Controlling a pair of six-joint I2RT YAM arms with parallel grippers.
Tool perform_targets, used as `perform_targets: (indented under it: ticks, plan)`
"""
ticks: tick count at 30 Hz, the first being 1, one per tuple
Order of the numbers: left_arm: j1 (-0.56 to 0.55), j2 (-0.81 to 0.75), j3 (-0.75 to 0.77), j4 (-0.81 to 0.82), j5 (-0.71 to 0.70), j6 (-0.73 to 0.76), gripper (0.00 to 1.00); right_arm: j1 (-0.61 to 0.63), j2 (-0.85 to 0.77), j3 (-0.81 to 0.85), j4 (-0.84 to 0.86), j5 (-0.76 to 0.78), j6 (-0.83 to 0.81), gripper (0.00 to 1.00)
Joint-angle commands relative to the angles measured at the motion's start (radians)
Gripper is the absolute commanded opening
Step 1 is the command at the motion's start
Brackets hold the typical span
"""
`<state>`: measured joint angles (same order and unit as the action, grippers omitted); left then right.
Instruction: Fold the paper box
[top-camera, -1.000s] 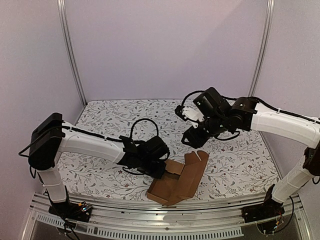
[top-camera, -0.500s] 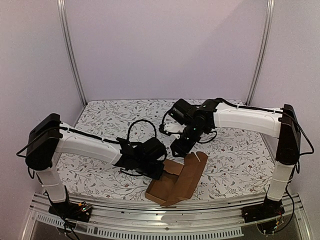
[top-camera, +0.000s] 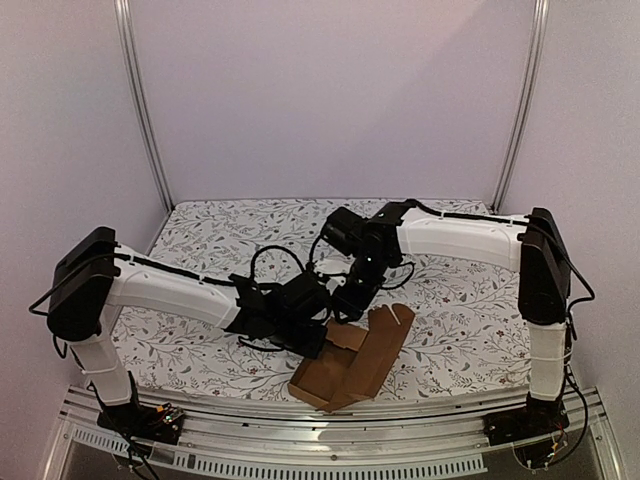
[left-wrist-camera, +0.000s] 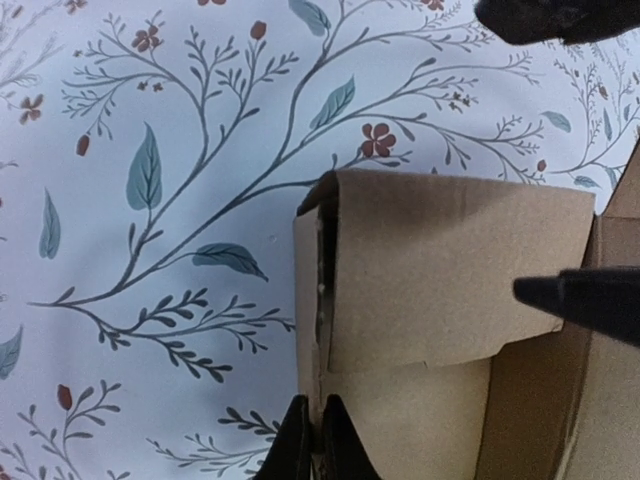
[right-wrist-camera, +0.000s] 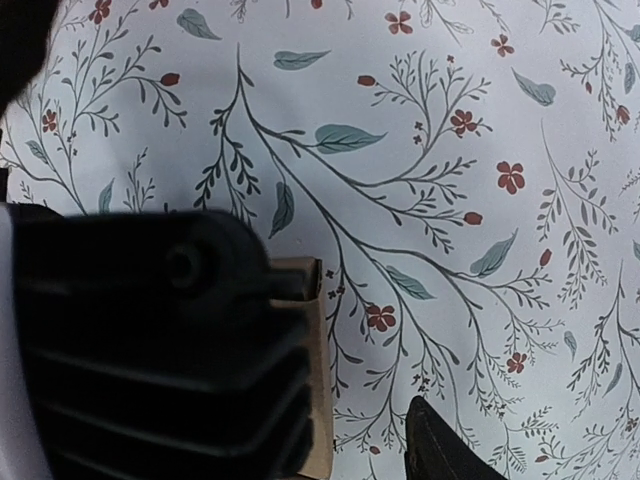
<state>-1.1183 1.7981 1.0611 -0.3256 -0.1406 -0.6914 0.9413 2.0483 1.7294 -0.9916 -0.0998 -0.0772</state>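
Left gripper (left-wrist-camera: 312, 445) pinches half-folded paper box (top-camera: 355, 368) at the near edge of the table (top-camera: 200, 250)

The brown carton lies open side up just inside that edge, about midway along it; its long axis slants from the edge away to the right, the tabbed flap pointing far-right; the left gripper, fingers closed, clamps a raised wall on the box's left side; the right gripper (top-camera: 347, 303) hovers just beyond, farther from the edge, jaws parted.
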Motion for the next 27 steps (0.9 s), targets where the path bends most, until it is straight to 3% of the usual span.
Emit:
perform_targets:
  ticks: [1,27]
  plan:
    - [0.002,-0.022,-0.012,0.029,0.004,0.025,0.05,-0.005,0.066,0.025,-0.055,-0.039,-0.016,0.5]
    - [0.002,-0.033,-0.005,0.043,0.006,0.03,0.04,0.01,0.194,0.019,-0.1,-0.074,-0.017,0.42]
